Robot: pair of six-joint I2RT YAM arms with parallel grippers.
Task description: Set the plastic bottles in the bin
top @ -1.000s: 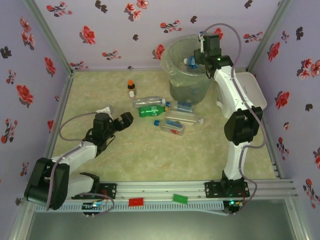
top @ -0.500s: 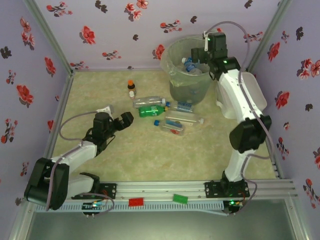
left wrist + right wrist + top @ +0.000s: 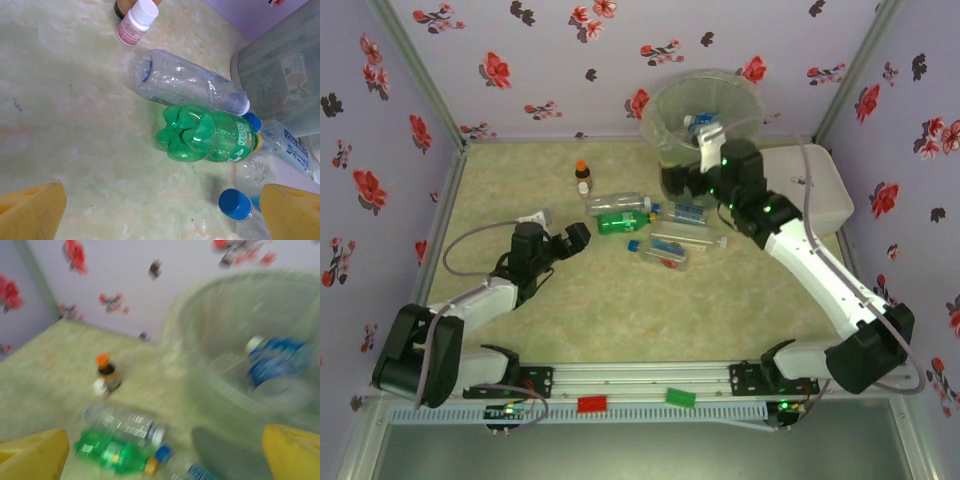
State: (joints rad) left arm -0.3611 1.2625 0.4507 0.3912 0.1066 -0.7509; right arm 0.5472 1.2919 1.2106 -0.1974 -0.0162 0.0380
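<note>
Your right gripper (image 3: 162, 452) had pulled back from over the bin (image 3: 665, 110), jaws wide and empty; the dropped bottle (image 3: 277, 360) lay inside, beyond them. Your left gripper (image 3: 162, 212), jaws spread, faced the green bottle (image 3: 207, 134) just ahead.

Even, soft light with faint shadows; right wrist view motion-blurred.

One bottle (image 3: 701, 124) lies in the bin (image 3: 658, 108). The right gripper (image 3: 683, 183) is just in front of the bin, other bottles (image 3: 620, 221) front-left.
</note>
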